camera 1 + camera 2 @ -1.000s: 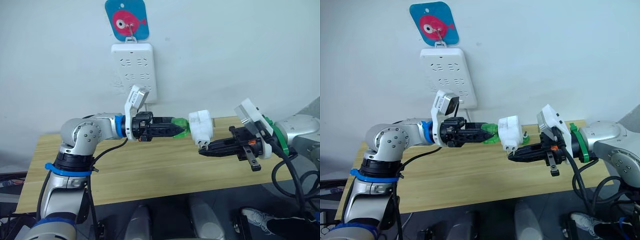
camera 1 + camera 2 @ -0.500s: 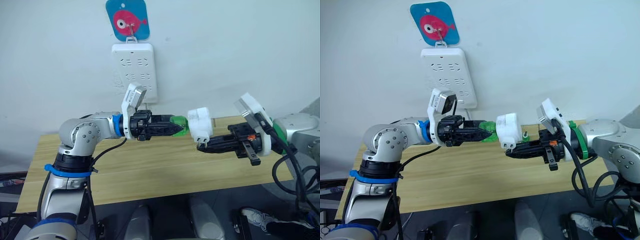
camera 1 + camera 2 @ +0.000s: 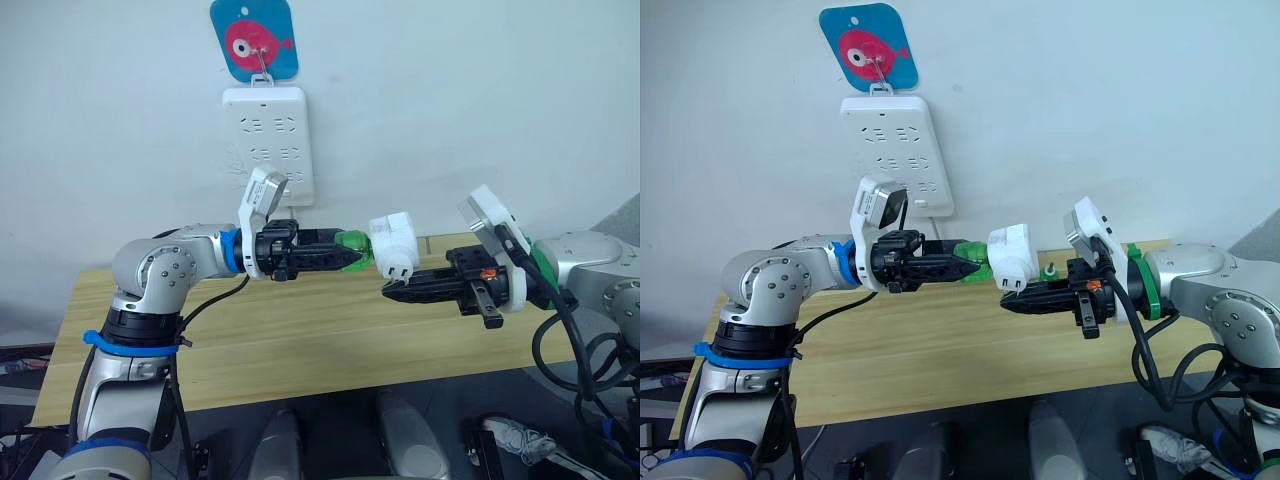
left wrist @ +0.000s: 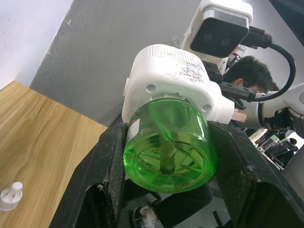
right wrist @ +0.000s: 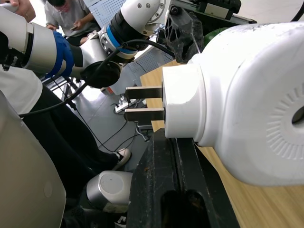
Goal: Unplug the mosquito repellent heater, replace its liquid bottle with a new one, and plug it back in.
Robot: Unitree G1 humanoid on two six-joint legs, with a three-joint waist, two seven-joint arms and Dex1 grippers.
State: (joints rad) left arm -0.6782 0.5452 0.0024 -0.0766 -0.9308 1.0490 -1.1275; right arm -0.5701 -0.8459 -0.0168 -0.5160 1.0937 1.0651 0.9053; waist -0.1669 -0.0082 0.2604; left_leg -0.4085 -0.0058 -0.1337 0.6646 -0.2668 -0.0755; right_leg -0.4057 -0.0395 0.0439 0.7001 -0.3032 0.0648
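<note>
Gripping green bottle (image 3: 352, 249), left fingers (image 3: 335, 252) clamp it; right fingers (image 3: 400, 291) sit closed below heater (image 3: 395, 243). Bottle joined to heater, midair above bench (image 3: 300, 340), below power strip (image 3: 268, 135).

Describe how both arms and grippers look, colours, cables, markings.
Both arms are silver-grey metal with black cables. The left gripper and right gripper each have two black fingers and a white wrist camera housing. The left arm has blue rings, the right arm a green ring.

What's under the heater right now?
The right tool sits under the mosquito repellent heater, its two prongs pointing down beside it. The contact itself is hidden.
</note>
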